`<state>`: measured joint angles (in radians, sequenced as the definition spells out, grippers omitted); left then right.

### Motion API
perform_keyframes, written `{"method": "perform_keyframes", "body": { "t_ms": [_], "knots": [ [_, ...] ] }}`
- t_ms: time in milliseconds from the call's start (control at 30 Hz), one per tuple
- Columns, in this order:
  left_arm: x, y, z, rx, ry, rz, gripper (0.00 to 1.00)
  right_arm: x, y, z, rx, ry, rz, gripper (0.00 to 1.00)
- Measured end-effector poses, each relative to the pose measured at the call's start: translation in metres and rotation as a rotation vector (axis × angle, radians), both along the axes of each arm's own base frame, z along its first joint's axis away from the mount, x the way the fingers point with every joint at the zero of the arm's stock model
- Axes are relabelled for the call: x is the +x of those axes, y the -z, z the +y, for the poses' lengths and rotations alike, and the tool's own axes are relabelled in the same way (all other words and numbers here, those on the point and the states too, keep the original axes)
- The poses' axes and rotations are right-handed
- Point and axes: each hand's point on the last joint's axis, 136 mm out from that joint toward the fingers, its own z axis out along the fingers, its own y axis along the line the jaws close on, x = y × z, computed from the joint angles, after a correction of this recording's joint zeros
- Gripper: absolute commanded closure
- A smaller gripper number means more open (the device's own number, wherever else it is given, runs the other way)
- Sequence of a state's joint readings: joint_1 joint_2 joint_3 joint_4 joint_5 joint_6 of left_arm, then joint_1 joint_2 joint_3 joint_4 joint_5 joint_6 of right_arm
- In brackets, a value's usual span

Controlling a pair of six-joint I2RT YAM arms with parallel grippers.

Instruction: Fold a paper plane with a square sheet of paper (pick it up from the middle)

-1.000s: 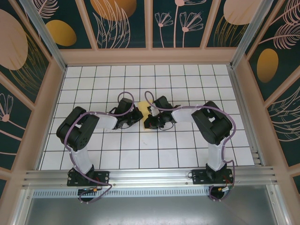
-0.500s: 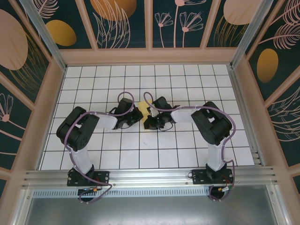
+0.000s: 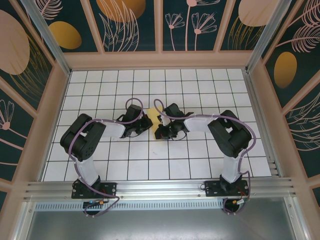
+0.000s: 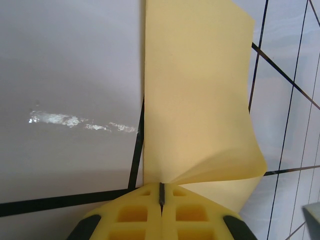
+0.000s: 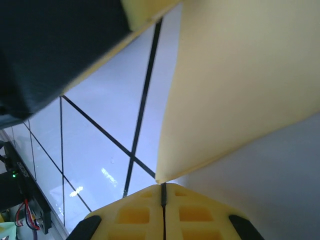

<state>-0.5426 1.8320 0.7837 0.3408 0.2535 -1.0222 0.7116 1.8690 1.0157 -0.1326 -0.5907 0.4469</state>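
Note:
The square sheet of paper [image 3: 149, 120] is thin and yellow, and it hangs between both grippers over the middle of the grid table. In the left wrist view the sheet [image 4: 200, 100] curls over on itself, and my left gripper [image 4: 161, 187] is shut on its folded edge. In the right wrist view a pointed corner of the sheet [image 5: 235, 85] runs down into my right gripper [image 5: 163, 186], which is shut on it. From above, the left gripper [image 3: 144, 125] and right gripper [image 3: 160, 131] nearly touch. The paper plane is not finished yet.
The white grid table [image 3: 200, 85] is ringed by pinkish wooden walls [image 3: 155, 60]. An aluminium rail [image 3: 160, 187] runs along the near edge by the arm bases. The left gripper's black and yellow body [image 5: 50, 50] looms close at the top left of the right wrist view.
The right arm's elbow has swung slightly right and its wrist has shifted a little. The left arm and the paper have hardly moved.

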Motion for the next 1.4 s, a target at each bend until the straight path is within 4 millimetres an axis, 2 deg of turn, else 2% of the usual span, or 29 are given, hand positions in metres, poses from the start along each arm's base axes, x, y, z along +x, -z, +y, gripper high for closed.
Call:
{"method": "perform_keyframes", "body": {
  "t_ms": [100, 333, 433, 633, 833, 1067, 1133, 1267, 1400],
  "knots": [
    [0.000, 0.000, 0.000, 0.000, 0.000, 0.000, 0.98, 0.003, -0.008, 0.002, 0.012, 0.005, -0.022, 0.95],
    [0.000, 0.000, 0.000, 0.000, 0.000, 0.000, 0.98, 0.009, -0.014, 0.011, 0.028, 0.000, -0.046, 0.95],
    [0.000, 0.000, 0.000, 0.000, 0.000, 0.001, 0.98, 0.007, -0.009, 0.018, 0.024, -0.013, -0.042, 0.95],
    [0.000, 0.000, 0.000, 0.000, 0.000, 0.000, 0.98, 0.003, 0.007, 0.017, -0.005, -0.013, -0.010, 0.96],
    [0.000, 0.000, 0.000, 0.000, 0.000, 0.000, 0.98, -0.001, 0.013, 0.014, -0.004, -0.007, 0.004, 0.96],
    [0.000, 0.000, 0.000, 0.000, 0.001, 0.000, 0.98, -0.004, 0.009, 0.009, 0.015, 0.004, 0.012, 0.95],
    [0.000, 0.000, 0.000, 0.000, 0.001, 0.000, 0.98, 0.000, 0.000, 0.006, 0.029, 0.024, 0.002, 0.92],
    [0.000, 0.000, 0.000, 0.000, 0.001, 0.000, 0.98, 0.025, -0.026, -0.001, 0.069, 0.088, -0.073, 0.91],
    [0.000, 0.000, 0.000, 0.001, 0.000, 0.000, 0.98, 0.043, -0.030, -0.003, 0.067, 0.122, -0.103, 0.92]
  ]
}}
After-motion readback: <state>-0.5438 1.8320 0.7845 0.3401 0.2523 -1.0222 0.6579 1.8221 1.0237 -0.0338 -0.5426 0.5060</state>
